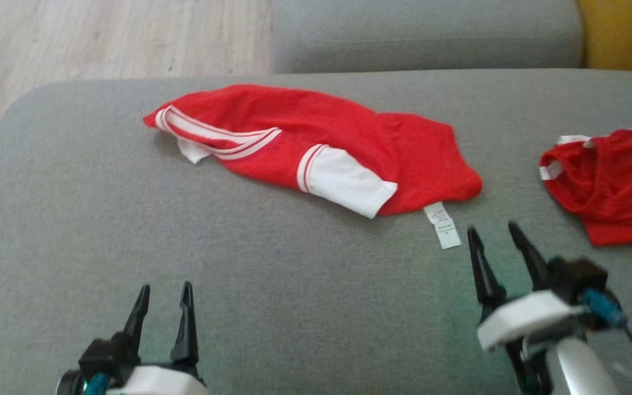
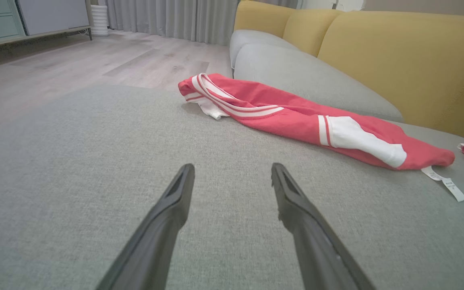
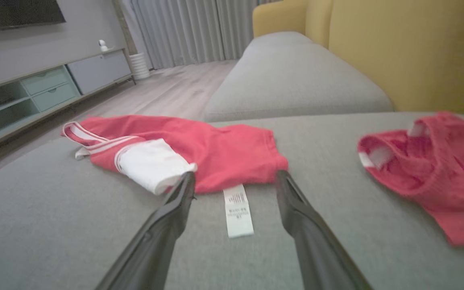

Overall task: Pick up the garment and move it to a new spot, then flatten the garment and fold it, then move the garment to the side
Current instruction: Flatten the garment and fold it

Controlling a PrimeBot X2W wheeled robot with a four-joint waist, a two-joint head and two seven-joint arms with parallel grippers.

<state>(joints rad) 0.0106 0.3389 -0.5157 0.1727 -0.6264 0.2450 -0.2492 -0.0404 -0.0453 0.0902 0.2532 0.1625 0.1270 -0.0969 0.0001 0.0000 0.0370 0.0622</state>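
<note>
Garment [image 1: 316, 142] lying bunched lengthwise across the grey sofa cushion [image 1: 129, 247], not yet picked up.
Hovering just short of the care label [image 1: 443, 225], right gripper [image 1: 492, 227] spread wide and empty, seemingly lining up on the hem end; left gripper [image 1: 165, 285], equally wide and empty, hanging well apart from the collar, probably keeping clear; second red garment [image 1: 612, 181] lying apart to the right.
</note>
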